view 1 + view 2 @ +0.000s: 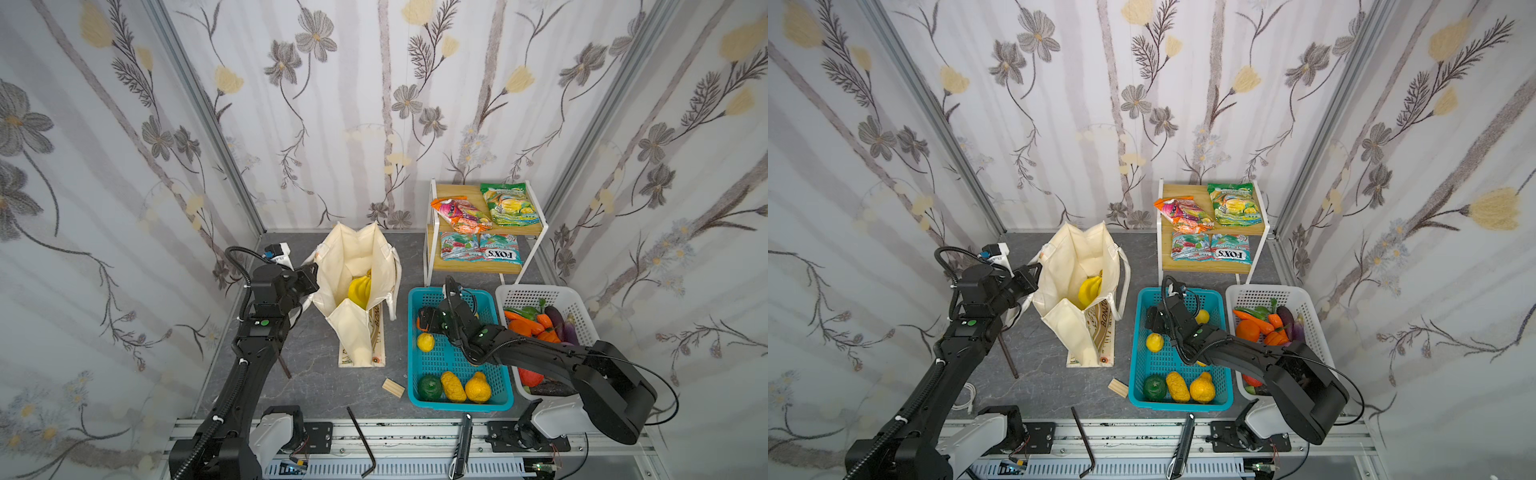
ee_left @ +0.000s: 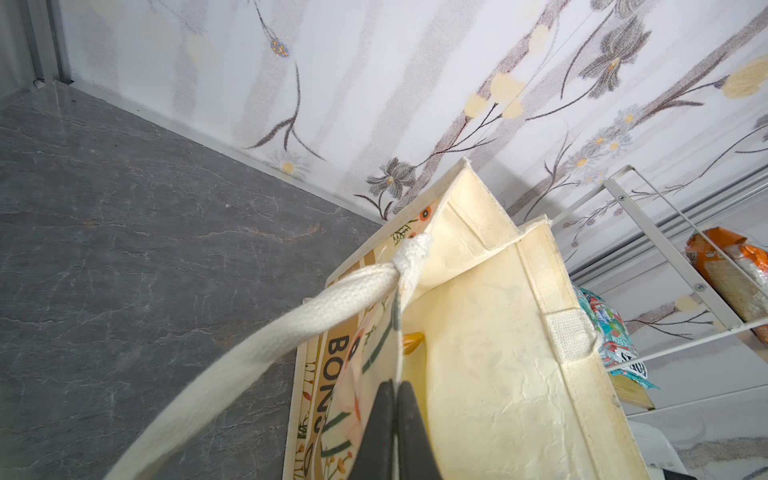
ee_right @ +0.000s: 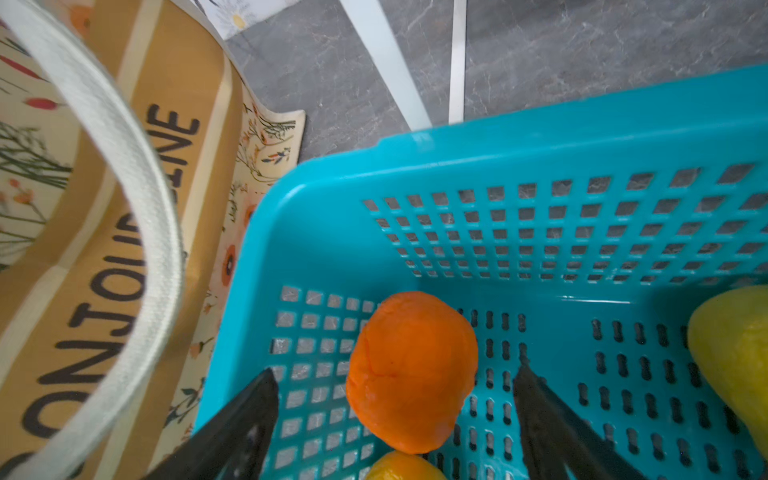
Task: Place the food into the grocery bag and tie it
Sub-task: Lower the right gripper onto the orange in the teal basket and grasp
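The cream grocery bag [image 1: 353, 257] [image 1: 1075, 253] stands open at centre left, and a yellow banana bunch [image 1: 360, 291] [image 1: 1091, 289] lies inside it. My left gripper [image 1: 309, 276] [image 2: 395, 415] is shut on the bag's left rim, beside a white rope handle [image 2: 291, 324]. Down in the teal basket [image 1: 457, 405] [image 3: 540, 124], my right gripper [image 1: 424, 322] [image 3: 395, 374] is open, a finger on each side of an orange [image 3: 411, 370] and not touching it. A lemon [image 1: 425, 342] [image 1: 1155, 342] lies next to it. An orange snack packet [image 1: 461, 216] and a green one [image 1: 509, 203] lie on the shelf.
The white wire shelf [image 1: 432, 249] holds two FOX'S packets [image 1: 482, 247] below. A white basket [image 1: 540, 293] of vegetables sits right of the teal one. A dark green fruit [image 1: 429, 387] and yellow fruits fill the teal basket's front. A wood block [image 1: 393, 388], hex key [image 1: 361, 436] and knife [image 1: 463, 444] lie near the front.
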Action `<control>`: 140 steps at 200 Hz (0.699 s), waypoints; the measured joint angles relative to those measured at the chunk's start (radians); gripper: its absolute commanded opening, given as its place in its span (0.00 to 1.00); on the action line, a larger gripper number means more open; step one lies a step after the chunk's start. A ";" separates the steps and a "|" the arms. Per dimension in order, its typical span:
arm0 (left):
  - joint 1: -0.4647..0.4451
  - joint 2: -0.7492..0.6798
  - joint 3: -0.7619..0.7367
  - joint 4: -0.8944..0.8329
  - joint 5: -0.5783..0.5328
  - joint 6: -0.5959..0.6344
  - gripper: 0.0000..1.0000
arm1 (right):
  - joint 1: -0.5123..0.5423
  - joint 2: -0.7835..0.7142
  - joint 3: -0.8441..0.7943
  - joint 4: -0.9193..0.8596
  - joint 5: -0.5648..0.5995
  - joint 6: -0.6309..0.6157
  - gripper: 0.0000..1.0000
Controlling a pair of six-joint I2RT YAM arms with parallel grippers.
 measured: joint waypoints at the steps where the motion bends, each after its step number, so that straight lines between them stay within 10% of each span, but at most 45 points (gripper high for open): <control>1: 0.000 0.000 0.000 0.000 0.000 0.000 0.00 | -0.001 0.000 -0.002 0.000 -0.003 0.001 0.79; 140: 0.000 -0.002 0.000 -0.002 0.008 0.000 0.00 | -0.024 0.133 -0.017 0.070 -0.075 0.032 0.79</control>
